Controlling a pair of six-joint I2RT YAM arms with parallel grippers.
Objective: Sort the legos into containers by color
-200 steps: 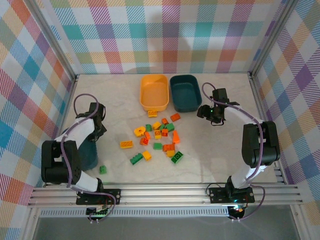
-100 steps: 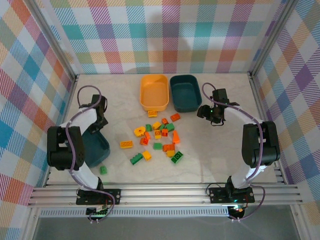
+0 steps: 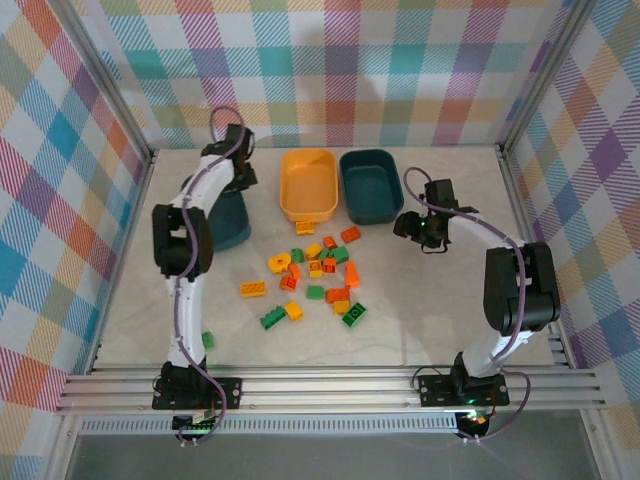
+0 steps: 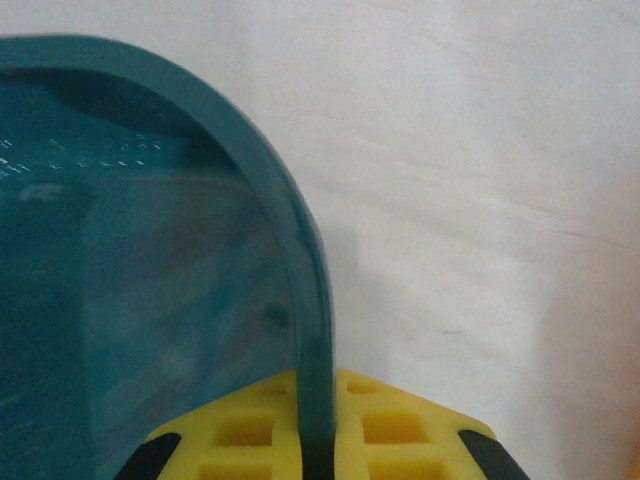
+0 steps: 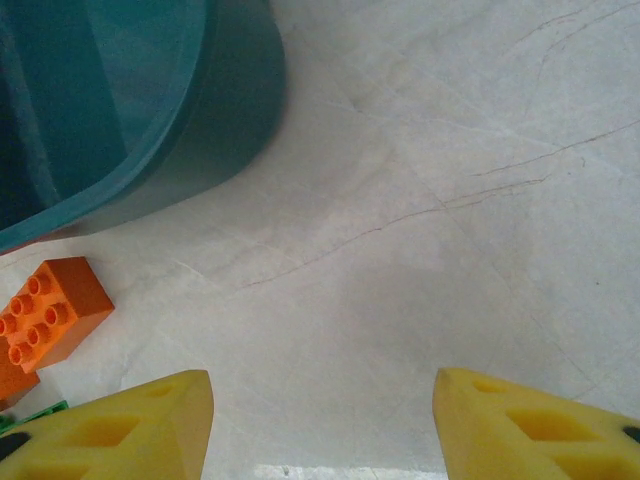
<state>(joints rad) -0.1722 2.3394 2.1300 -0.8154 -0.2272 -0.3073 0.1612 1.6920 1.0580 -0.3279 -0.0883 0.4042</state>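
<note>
My left gripper (image 4: 318, 440) is shut on the rim of a dark teal tub (image 4: 300, 270). In the top view it holds that tub (image 3: 228, 222) at the back left, just left of the yellow-orange tub (image 3: 308, 185). A second dark teal tub (image 3: 371, 185) stands to the right of the yellow-orange one. Several green, yellow and orange-red legos (image 3: 318, 270) lie scattered mid-table. My right gripper (image 3: 420, 228) hangs open over bare table to the right of the pile, nothing between its fingers (image 5: 520, 425). Its wrist view shows the teal tub (image 5: 120, 100) and an orange brick (image 5: 52, 310).
One green brick (image 3: 206, 340) lies alone near the front left. Metal frame rails (image 3: 330, 385) run along the front edge, and checked walls close in the other three sides. Bare table lies to the right of my right gripper.
My left arm has swung the teal tub from the front left to the back left, beside the yellow-orange tub. The right arm has stayed put.
</note>
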